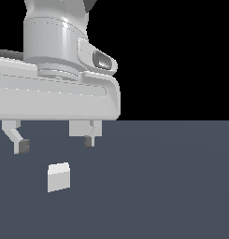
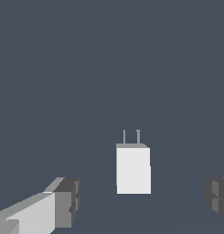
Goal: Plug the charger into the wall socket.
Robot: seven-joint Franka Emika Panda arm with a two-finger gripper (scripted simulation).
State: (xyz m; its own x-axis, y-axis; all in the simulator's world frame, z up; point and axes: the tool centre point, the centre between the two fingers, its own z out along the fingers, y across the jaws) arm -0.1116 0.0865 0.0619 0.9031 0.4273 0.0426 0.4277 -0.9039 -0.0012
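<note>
The charger (image 1: 58,177) is a small white-grey block lying on the dark blue-grey floor, below my gripper in the exterior view. In the wrist view the charger (image 2: 133,170) shows two thin grey prongs sticking out of one end. My gripper (image 1: 56,144) hangs above the charger, open and empty, its two dark-padded fingers spread wide apart. In the wrist view one finger (image 2: 63,201) and the other finger (image 2: 217,196) flank the charger without touching it. The wall socket is partly in view behind the right-hand finger in the exterior view.
The flat dark blue-grey floor (image 1: 172,186) spreads across the lower half of the exterior view under a black background. My arm's large white wrist body (image 1: 55,84) fills the exterior view's upper left.
</note>
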